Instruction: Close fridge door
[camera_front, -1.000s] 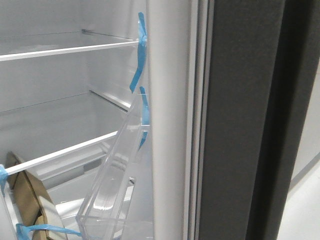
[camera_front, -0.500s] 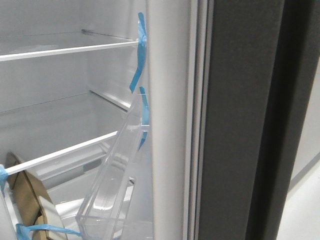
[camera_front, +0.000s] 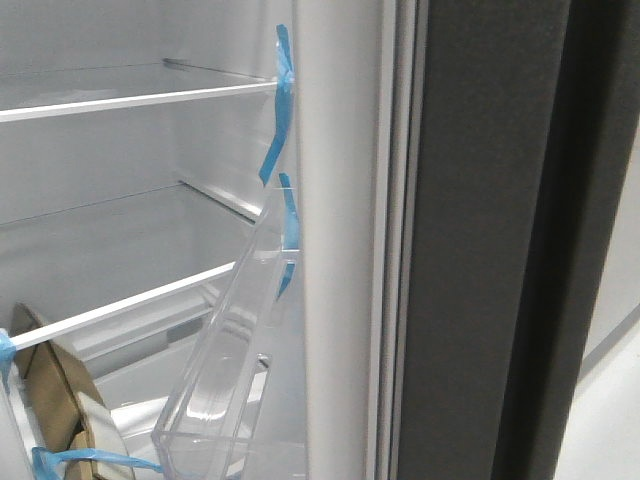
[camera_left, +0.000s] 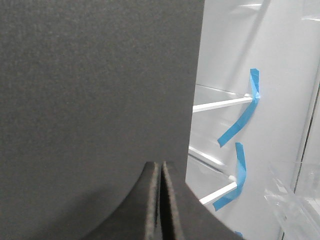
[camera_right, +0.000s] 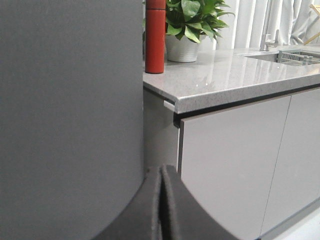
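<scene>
Seeing both jaws pressed together: left gripper (camera_left: 160, 200) faces the fridge door (camera_left: 95, 90), right gripper (camera_right: 161, 202) beside a stone countertop (camera_right: 235, 75).

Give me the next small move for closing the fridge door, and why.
Probably push the left gripper forward against the dark outer face of the fridge door to swing it further shut. Its fingers are shut and right up against that face, and the front view shows the door ajar with the shelves exposed.
</scene>
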